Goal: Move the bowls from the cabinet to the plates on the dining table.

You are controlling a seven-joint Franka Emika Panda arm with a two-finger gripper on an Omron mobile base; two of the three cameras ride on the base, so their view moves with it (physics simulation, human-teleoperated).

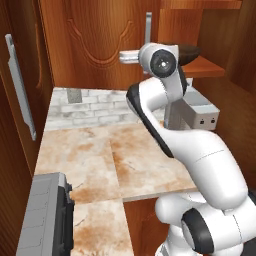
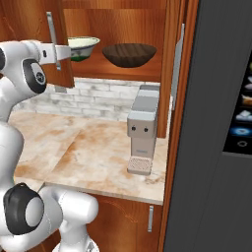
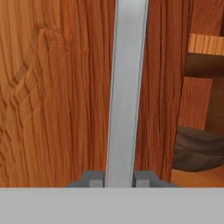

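The cabinet [image 2: 147, 74] stands open, and its wooden shelf carries both bowls: the cream one with a green band [image 2: 82, 47] and, to its right, the dark brown one [image 2: 129, 54]. The brown bowl also peeks out behind my wrist [image 1: 190, 51] and sits at the right of the hand view [image 3: 199, 148]. My gripper [image 3: 119, 179] is shut on the long silver handle [image 3: 126, 87] of the cabinet's left door [image 1: 100, 45], the bar running up between the tips. From the right base camera the gripper [image 2: 55, 53] meets that handle just left of the cream bowl. The plates and the dining table are out of view.
A grey coffee machine [image 2: 142, 128] stands on the seamed marble counter [image 2: 93, 152] under the shelf, against white brick. A dark tall unit [image 2: 216, 147] walls off the right. A grey appliance [image 1: 45, 215] sits at the counter's near left, beside another door with a bar handle [image 1: 20, 85].
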